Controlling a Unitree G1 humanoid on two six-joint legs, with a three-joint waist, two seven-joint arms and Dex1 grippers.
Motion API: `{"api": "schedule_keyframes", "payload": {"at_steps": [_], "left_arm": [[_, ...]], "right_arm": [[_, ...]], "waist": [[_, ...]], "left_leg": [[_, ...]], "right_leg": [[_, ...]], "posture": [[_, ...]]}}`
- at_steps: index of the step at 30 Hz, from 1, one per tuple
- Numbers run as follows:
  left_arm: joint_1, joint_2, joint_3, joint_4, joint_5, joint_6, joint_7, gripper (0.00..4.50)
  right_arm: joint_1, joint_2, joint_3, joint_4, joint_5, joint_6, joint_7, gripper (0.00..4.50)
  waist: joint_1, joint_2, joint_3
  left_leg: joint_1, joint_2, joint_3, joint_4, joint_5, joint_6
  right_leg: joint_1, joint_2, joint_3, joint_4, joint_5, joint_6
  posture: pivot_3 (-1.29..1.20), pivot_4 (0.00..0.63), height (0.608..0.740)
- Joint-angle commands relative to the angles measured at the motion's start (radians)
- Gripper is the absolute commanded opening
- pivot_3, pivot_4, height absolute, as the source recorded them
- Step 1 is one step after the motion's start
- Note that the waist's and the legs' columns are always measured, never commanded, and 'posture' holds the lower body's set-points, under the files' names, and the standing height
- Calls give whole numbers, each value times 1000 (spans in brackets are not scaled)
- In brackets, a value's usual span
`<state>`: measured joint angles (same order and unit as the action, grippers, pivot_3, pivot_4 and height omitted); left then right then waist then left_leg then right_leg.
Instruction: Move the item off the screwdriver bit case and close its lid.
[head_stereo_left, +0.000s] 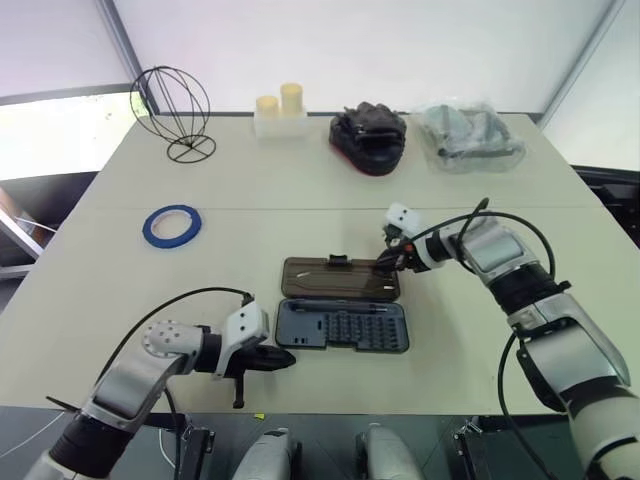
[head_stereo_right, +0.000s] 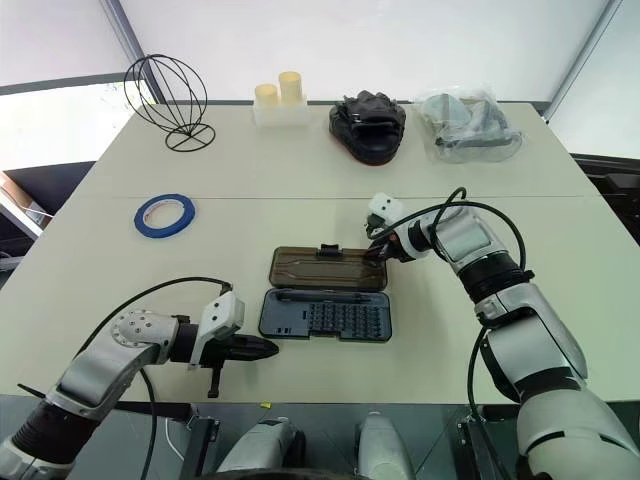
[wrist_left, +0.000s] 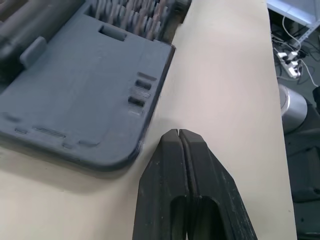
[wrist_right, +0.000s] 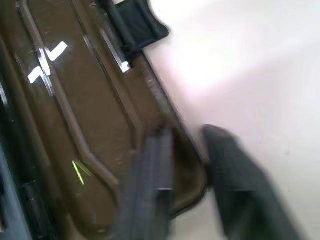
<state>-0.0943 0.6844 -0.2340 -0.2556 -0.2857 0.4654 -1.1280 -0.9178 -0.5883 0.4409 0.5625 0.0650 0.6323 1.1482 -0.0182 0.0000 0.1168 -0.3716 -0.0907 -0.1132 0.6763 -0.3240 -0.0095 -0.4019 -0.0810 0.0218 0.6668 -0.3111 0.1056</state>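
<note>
The item, a blue tape ring (head_stereo_left: 172, 225), lies flat on the table to the left, well apart from the case. The screwdriver bit case (head_stereo_left: 342, 326) lies open at the table's centre, its rows of bits showing. Its smoky brown lid (head_stereo_left: 340, 277) is folded back flat on the far side. My right gripper (wrist_right: 186, 137) sits at the lid's right-hand far corner, one finger over the lid and one outside its rim, closing on that edge. My left gripper (wrist_left: 178, 134) is shut and empty, hovering just off the case's near left corner.
Along the far edge stand a black wire globe (head_stereo_left: 173, 110), two pale candles on a white holder (head_stereo_left: 279, 108), a black bundle of gloves (head_stereo_left: 369, 135) and a clear plastic bag (head_stereo_left: 467, 135). The table's front edge runs close behind my left gripper.
</note>
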Motion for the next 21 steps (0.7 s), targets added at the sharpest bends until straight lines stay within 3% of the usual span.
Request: {"api": "schedule_keyframes", "payload": {"at_steps": [1,6,9,16,21], "left_arm": [[9,-12,-32,47,24,14,29,0],[49,42,9,-60,-143,140,-82,0],[36,67,43,-90,-210,195,-98,0],[-145,60,202,-41,-422,358,-91,0],[-258,18,223,28,-414,342,-42,0]], "right_arm": [[24,40,33,43,-45,-43,19,36],[48,36,36,66,-109,-159,27,36],[60,22,56,91,-187,-321,-24,36],[56,-6,60,123,-285,-555,-46,36],[44,-6,45,148,-314,-652,-54,36]], "waist": [[-3,2,-1],[-9,2,-3],[-19,2,-3],[-21,0,-2],[-23,0,-2]], "left_leg": [[1,0,0,0,0,0],[2,1,0,0,0,0],[2,1,0,-3,0,0],[5,1,0,-1,1,-2],[8,1,0,-1,1,-2]], "right_leg": [[3,0,0,0,0,0],[4,1,0,-1,0,0],[3,1,0,-1,0,0],[7,1,0,-1,0,0],[9,1,0,-2,0,0]], "posture": [[0,150,740],[0,150,740],[0,150,740],[0,150,740],[0,150,740]]}}
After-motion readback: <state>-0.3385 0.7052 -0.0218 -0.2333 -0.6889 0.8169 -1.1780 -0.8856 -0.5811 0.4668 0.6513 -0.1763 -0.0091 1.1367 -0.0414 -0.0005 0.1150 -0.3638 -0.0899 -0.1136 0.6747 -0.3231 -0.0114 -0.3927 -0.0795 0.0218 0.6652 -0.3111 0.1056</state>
